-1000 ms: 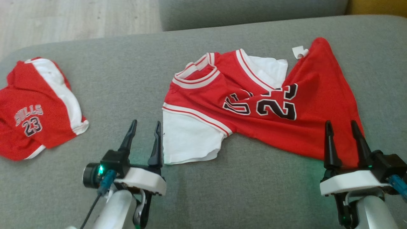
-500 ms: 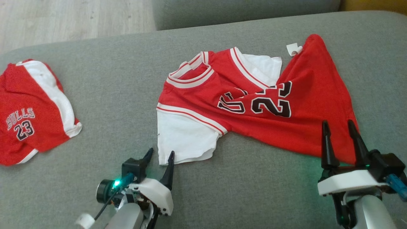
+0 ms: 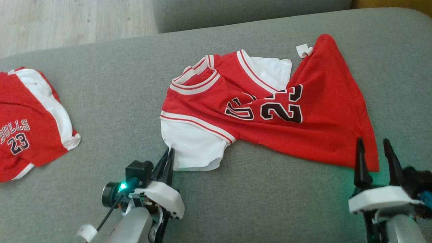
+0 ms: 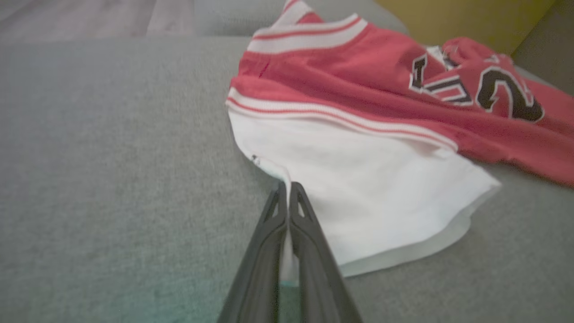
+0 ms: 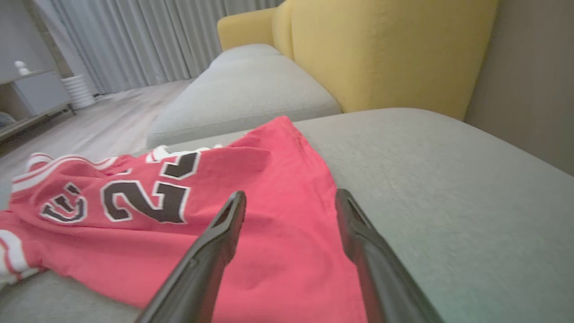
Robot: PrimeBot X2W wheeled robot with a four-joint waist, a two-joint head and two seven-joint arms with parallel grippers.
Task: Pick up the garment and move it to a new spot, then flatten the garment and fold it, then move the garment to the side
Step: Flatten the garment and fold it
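The garment [image 3: 270, 135] is a red jersey with white sleeves and a black 23, lying crumpled across the grey couch cushion [image 3: 111, 101]. My left gripper [image 3: 170, 152] is shut on the near left edge of its white sleeve [image 3: 192, 148]. In the left wrist view the gripper [image 4: 287, 188] pinches white cloth of the garment [image 4: 358, 170] between its fingers. My right gripper [image 3: 373, 145] stands open just in front of the hem's lower right corner. In the right wrist view the open gripper [image 5: 290, 197] has the garment's red hem [image 5: 134, 242] under and between its fingers, without gripping it.
A second red and white jersey [image 3: 30, 135] lies at the cushion's left end. Wooden floor [image 3: 67, 23] shows beyond the cushion's far edge, beside another grey cushion [image 3: 253, 13]. A yellow couch back [image 5: 381, 54] rises on the right.
My left gripper drew back to the white sleeve's near edge and shut on it. The right gripper pulled back slightly and stays open. The head camera has shifted a little.
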